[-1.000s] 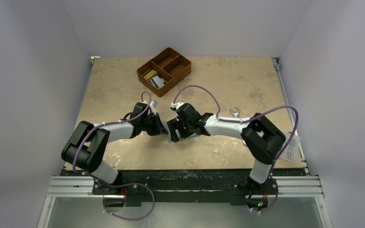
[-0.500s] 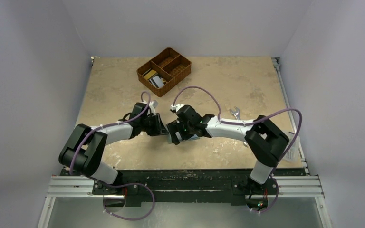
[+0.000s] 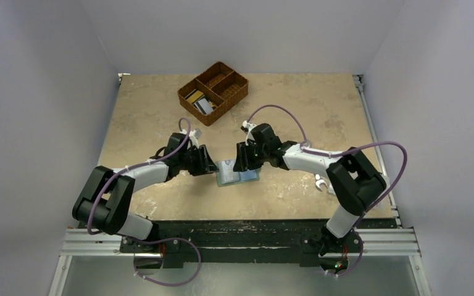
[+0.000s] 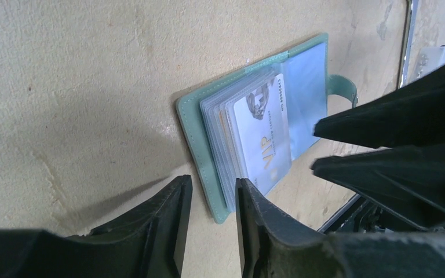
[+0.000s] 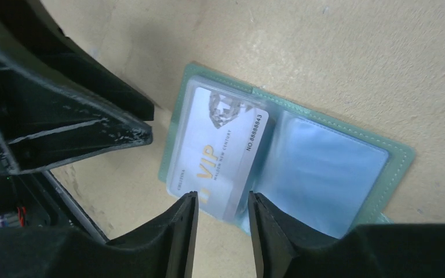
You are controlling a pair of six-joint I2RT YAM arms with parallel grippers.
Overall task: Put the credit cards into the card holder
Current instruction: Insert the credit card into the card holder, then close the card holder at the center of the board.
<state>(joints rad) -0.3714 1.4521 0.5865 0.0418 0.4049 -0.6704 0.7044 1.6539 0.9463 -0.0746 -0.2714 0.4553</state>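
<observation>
Beige mottled stone-look tabletop (image 3: 308, 105), walled in pale grey.

Obscured items:
- Silver wrench (image 3: 320, 183): only the two ends show, the rest is behind the right arm.
- Loose cards (image 3: 199, 102), grey and yellowish, too small to count.
- Lettering on the white plastic "VIP" card (image 5: 220, 153) is partly blurred by its sleeve.

Containers:
- Brown three-compartment wicker basket (image 3: 213, 91), far centre-left. The loose cards lie in its long left compartment; the contents of the other two cannot be made out.
- Flat teal-green folding card holder (image 4: 192, 130), lying open on the table between the two arms. It has a stack of clear sleeves, with the VIP card in the top left-hand sleeve; the facing sleeve looks bare.

Claws:
- Left gripper (image 4: 211, 182): fingers narrowly parted and pinching nothing, at the holder's corner.
- Right gripper (image 5: 221, 197): fingers narrowly parted over the VIP card's edge; contact cannot be told.
</observation>
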